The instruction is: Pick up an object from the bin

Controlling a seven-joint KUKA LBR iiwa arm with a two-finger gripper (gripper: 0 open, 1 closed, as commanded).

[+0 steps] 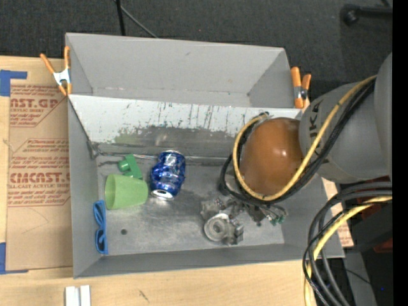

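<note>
The arm is reaching in from 3 o'clock, its orange wrist cover [271, 157] hanging low over the right half of the bin [191, 116]. The gripper [224, 224] is sitting close to the floor at roughly 5 o'clock of the bin's middle. Whether it is released or clenched I cannot tell, since the metalwork there is reading as one tangle. A small round silvery piece [216, 228] is lying right at the gripper (whether it is a loose thing or part of the tool is not clear).

The nearest plain candidate is the crushed blue can [168, 174], lying on its side near the gripper at about 10 o'clock from it. Just beside the can, at its 8 o'clock, a green cup [125, 191] is lying tipped over, and a blue strip-like thing [100, 225] is resting along the wall at 8 o'clock.

The can is probably going to handle as light, thin and easily dented, with a slick skin. Taking it across the middle of its flattened body looks safer than at the rims.
</note>
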